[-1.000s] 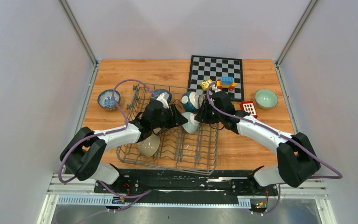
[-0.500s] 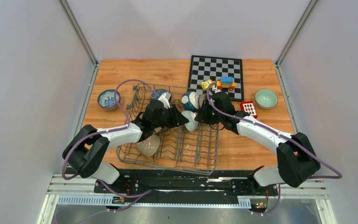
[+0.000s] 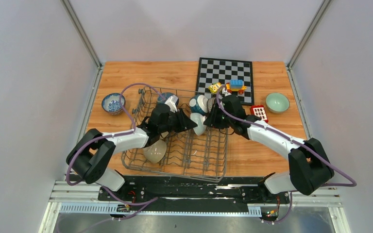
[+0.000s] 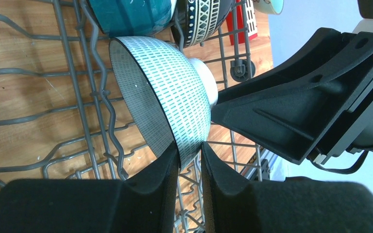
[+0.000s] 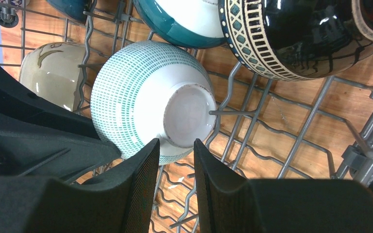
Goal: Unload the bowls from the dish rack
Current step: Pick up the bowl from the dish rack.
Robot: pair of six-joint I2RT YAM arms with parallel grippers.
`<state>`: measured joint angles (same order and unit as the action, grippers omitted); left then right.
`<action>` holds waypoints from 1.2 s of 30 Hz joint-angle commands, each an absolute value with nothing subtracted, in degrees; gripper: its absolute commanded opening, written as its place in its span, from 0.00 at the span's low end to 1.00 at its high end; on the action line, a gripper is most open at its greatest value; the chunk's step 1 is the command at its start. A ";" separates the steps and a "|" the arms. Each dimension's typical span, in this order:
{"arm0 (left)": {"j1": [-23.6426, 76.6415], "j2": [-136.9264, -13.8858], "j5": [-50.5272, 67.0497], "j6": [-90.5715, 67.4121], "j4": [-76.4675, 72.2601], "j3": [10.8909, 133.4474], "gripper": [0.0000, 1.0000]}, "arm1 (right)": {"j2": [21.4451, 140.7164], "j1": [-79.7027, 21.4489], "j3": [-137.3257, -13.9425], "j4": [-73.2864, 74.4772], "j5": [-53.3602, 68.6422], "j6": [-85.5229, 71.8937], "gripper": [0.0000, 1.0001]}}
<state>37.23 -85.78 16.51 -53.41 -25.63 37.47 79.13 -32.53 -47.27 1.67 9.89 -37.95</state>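
The dashed bowl [image 4: 175, 97], white with rows of short teal dashes, stands on edge among the prongs near the middle of the dish rack [image 3: 206, 155], toward its far right part. Both arms meet on it. The left fingers [image 4: 162, 189] are closed on its rim, one against the inside wall and one against the dashed outside. From the opposite side, the right fingers [image 5: 141, 184] pinch its unglazed foot ring, one tip outside the ring and one within it.

Just beyond the dashed bowl in the rack sit a teal bowl [image 5: 184, 19] with a white underside and a glossy black bowl [image 5: 291, 34] edged with a cream geometric band. A beige bowl [image 5: 48, 73] with a brown brush stroke on it lies in the rack's near left part. Another dark teal bowl [image 3: 167, 99] rests at the rack's far side.

On the table [image 3: 126, 73], a blue-and-white patterned bowl [image 3: 112, 103] sits left of the rack. A pale green bowl [image 3: 277, 102] stands well to the right of it. A chessboard [image 3: 213, 73] lies beyond the rack's far right corner, with coloured toy blocks [image 3: 235, 86] on it. A red block [image 3: 259, 112] with a grid of white squares lies right of the rack; any marks on the squares are too small to read.
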 commanded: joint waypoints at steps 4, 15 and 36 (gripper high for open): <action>37.53 -86.35 19.51 -54.30 -33.88 37.62 0.18 | 79.69 -32.24 -46.32 0.96 10.97 -38.63 0.35; 37.53 -85.46 19.84 -53.94 -34.95 36.35 0.00 | 78.94 -32.22 -45.98 0.50 12.00 -38.39 0.35; 37.57 -87.67 21.30 -55.28 -37.04 37.05 0.19 | 79.35 -32.21 -45.97 -0.99 14.36 -38.46 0.36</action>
